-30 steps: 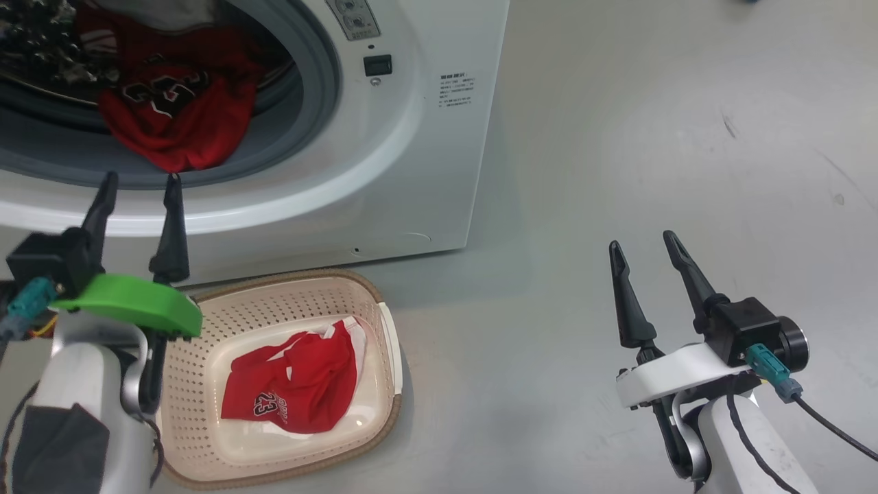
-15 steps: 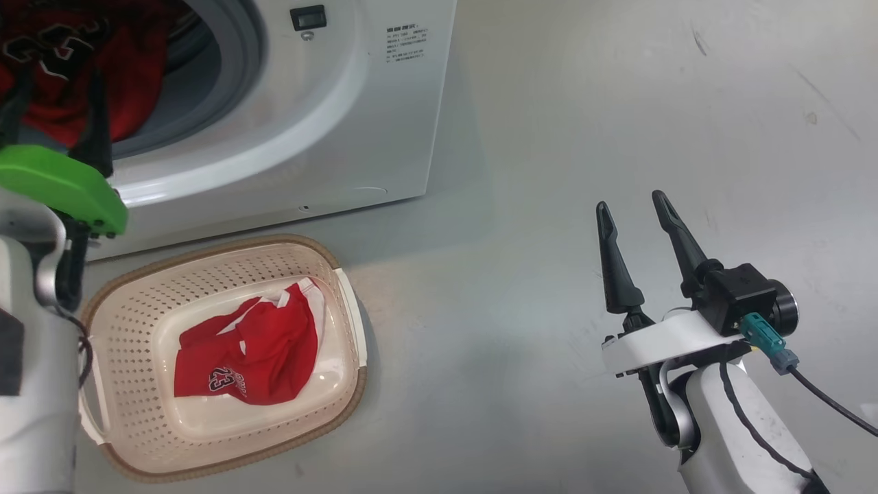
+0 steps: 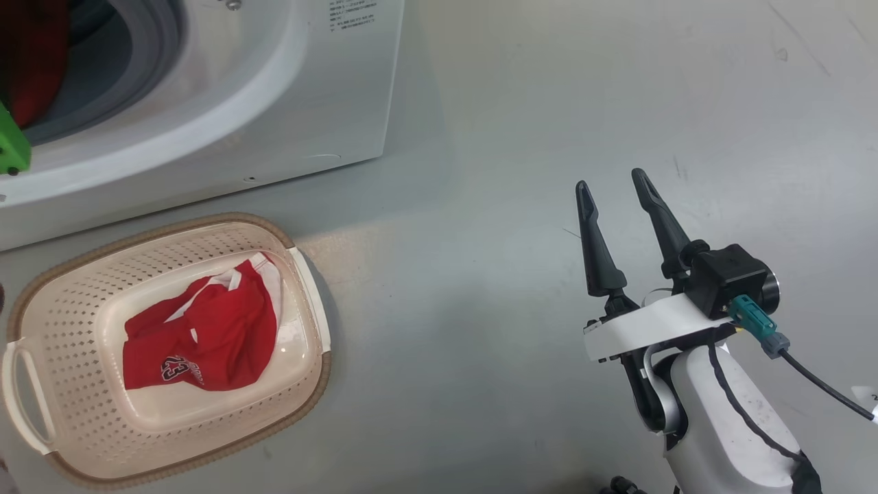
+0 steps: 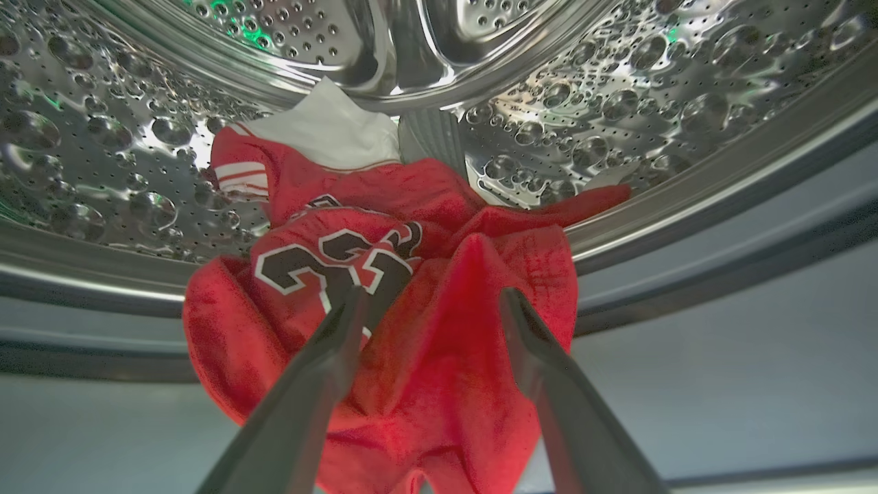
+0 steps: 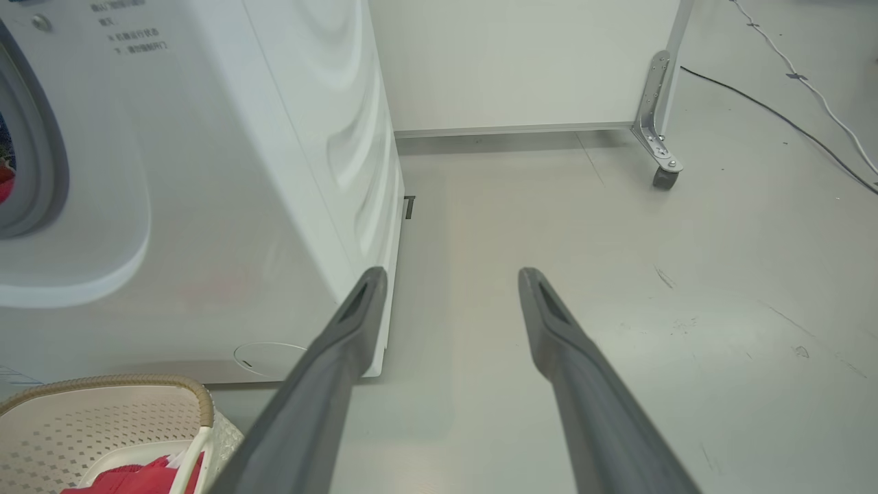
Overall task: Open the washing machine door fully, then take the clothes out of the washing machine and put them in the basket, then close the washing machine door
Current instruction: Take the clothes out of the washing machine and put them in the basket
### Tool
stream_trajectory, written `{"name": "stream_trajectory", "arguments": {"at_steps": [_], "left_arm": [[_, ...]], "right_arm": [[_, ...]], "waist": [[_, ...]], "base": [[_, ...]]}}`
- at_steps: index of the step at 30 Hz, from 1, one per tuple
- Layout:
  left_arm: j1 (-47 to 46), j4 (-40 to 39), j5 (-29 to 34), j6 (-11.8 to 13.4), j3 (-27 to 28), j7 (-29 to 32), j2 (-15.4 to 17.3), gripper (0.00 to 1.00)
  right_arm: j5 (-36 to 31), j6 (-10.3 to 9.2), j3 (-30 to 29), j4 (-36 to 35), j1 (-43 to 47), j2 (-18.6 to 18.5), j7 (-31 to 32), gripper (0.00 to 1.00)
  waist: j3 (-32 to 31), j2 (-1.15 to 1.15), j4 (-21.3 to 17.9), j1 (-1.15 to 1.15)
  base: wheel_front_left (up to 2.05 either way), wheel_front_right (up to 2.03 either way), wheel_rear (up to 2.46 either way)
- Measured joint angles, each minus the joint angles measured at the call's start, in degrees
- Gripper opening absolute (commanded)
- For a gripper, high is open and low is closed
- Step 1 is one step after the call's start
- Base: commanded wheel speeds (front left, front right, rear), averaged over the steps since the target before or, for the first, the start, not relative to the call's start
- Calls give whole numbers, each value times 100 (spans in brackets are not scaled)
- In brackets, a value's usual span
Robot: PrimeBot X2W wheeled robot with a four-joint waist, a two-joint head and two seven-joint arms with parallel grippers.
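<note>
Clothes (image 4: 411, 357) of crumpled red fabric with a black-and-white number spill over the lip of the dimpled steel drum (image 4: 617, 89) in the left wrist view, framed by the wide-spread left gripper (image 4: 433, 295). The head view gives another red jersey (image 3: 199, 336) in the perforated cream basket (image 3: 41, 309) at 8 o'clock, the washing machine (image 3: 274, 103) at 11, and the right gripper (image 3: 610, 180) wide and empty at 4.
</note>
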Motion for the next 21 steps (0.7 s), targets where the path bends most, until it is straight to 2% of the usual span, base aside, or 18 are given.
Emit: {"name": "stream_trajectory", "arguments": {"at_steps": [8,20,21], "left_arm": [[-222,579,83,193,29,522,124,100],[-447,911,102,361,30,565,147,100],[-461,938,102,363,29,538,142,66]], "right_arm": [[41,-62,77,2,-83,0,0,100],[92,-153,110,9,-83,1,0,100],[92,-153,110,12,-83,1,0,100]], "waist": [[165,0,-185,0],[297,0,-228,-1],[300,0,-226,-1]], "base": [[0,0,0],[0,0,0],[0,0,0]]}}
